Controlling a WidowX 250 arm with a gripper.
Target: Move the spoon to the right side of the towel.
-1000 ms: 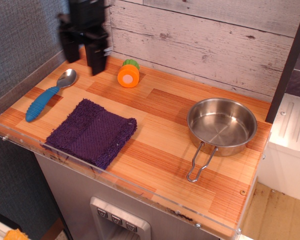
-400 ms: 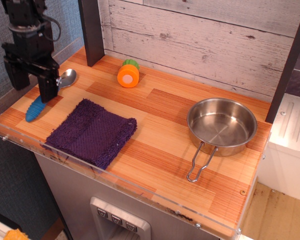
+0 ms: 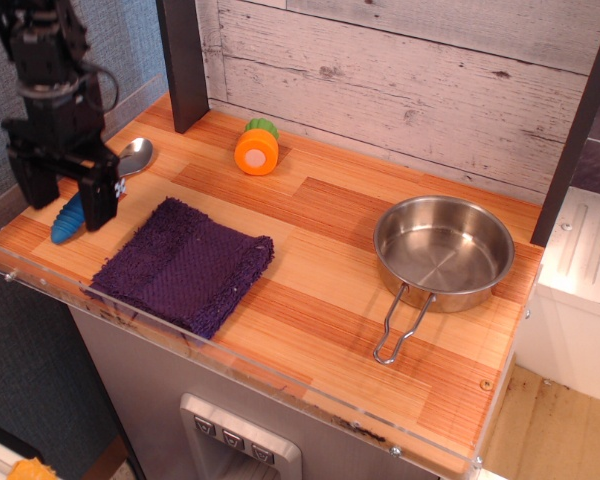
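Observation:
The spoon (image 3: 132,158) lies on the wooden counter at the far left, silver bowl toward the back, blue ribbed handle (image 3: 64,225) toward the front. The dark purple towel (image 3: 185,264) lies flat just right of it near the front edge. My black gripper (image 3: 67,204) hangs over the spoon's handle with its fingers spread, one on each side of the handle. It hides the middle of the handle. I cannot tell whether the fingertips touch the counter.
An orange toy carrot with a green top (image 3: 257,147) lies at the back. A steel pan with a wire handle (image 3: 442,250) sits at the right. A clear acrylic lip (image 3: 280,375) runs along the counter's front and right edges. Bare wood lies between towel and pan.
My gripper has swung from the back of the counter to the left and come down over the spoon's handle. The spoon and towel have not moved.

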